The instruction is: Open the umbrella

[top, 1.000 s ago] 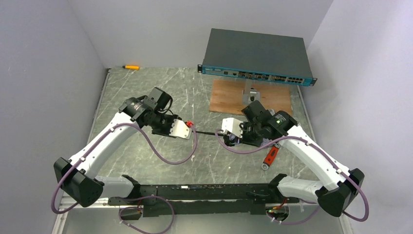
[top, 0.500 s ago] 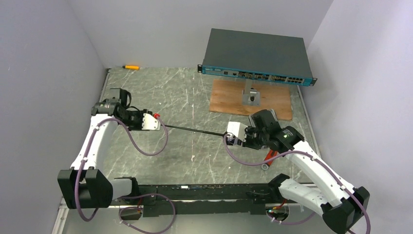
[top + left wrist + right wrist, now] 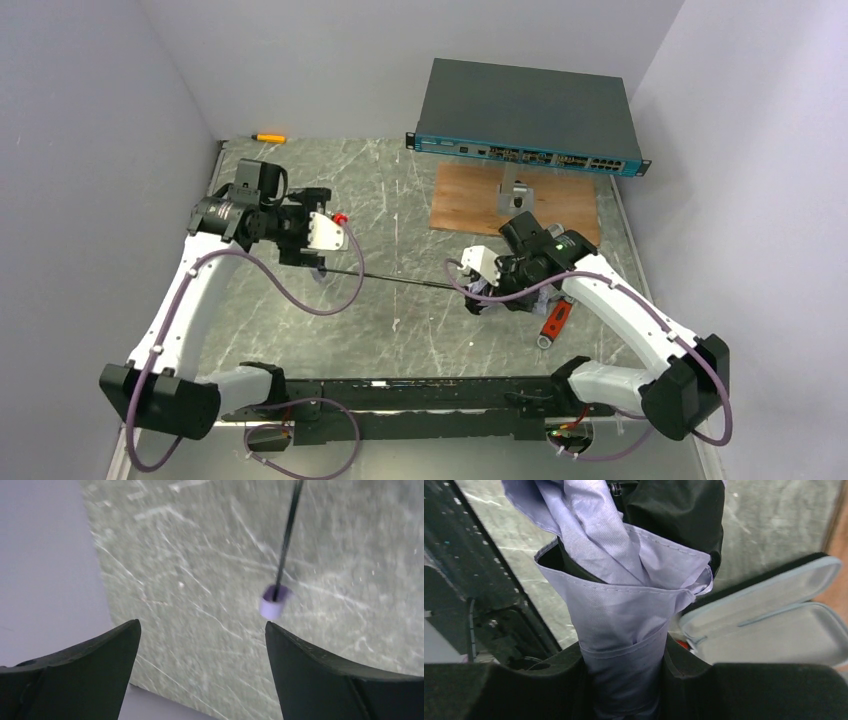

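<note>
The umbrella is folded; its thin black shaft (image 3: 400, 280) stretches left across the table to a small pale handle (image 3: 318, 272). In the left wrist view the handle (image 3: 274, 602) hangs free ahead of my right fingertip, with the shaft (image 3: 287, 535) running up out of frame. My left gripper (image 3: 328, 240) hovers just above the handle, open (image 3: 202, 630) with only table between its fingers. My right gripper (image 3: 480, 290) is shut (image 3: 626, 680) on the bunched canopy (image 3: 624, 605), silvery lilac outside with black folds (image 3: 674, 510) above.
A dark grey flat box with a teal front (image 3: 525, 110) stands at the back right, over a wooden board (image 3: 470, 200) with a metal bracket (image 3: 518, 195). A red-handled tool (image 3: 556, 318) lies under the right arm. An orange pen (image 3: 268, 137) is back left. A pale grey case (image 3: 769, 620) lies beside the canopy.
My left gripper pulled the handle left, drawing the shaft out, then opened and let the handle go, rising slightly back and right. The right gripper kept its hold on the canopy.
</note>
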Tool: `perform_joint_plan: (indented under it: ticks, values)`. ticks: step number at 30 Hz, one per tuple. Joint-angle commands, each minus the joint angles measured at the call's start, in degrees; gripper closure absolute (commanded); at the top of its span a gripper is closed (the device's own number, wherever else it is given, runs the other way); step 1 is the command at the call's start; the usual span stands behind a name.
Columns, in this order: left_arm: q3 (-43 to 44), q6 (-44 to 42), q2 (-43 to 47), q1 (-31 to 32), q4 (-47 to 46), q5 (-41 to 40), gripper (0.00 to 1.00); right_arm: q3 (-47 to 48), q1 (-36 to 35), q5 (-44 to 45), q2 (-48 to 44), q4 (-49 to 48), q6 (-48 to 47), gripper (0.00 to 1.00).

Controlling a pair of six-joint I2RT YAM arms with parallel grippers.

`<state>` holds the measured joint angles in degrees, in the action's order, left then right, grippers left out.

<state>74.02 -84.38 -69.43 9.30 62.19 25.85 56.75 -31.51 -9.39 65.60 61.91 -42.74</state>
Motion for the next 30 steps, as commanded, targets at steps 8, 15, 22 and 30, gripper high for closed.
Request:
perform_joint_plan:
  ticks: [8, 15, 22, 30]
  values:
    - [-1.0, 22.3, 11.0, 16.0, -10.5, 12.7, 0.0, 8.4, -0.6, -22.8, 4.7, -0.7, 10.6, 1.0]
    - [-6.8, 26.7, 9.8, 34.1, -19.4, 1.7, 0.0, 16.5, -0.9, -35.3, 10.5, 0.0, 14.6, 1.0]
    - [-7.6, 26.7, 4.4, 44.8, -25.9, -11.4, 0.17, 18.8, -6.1, -33.6, 9.4, 0.4, 12.6, 1.0]
    - [-9.0, 24.4, 1.3, 48.4, -24.9, -18.7, 1.0, 19.1, -7.0, -33.4, 7.9, 0.2, 13.7, 1.0]
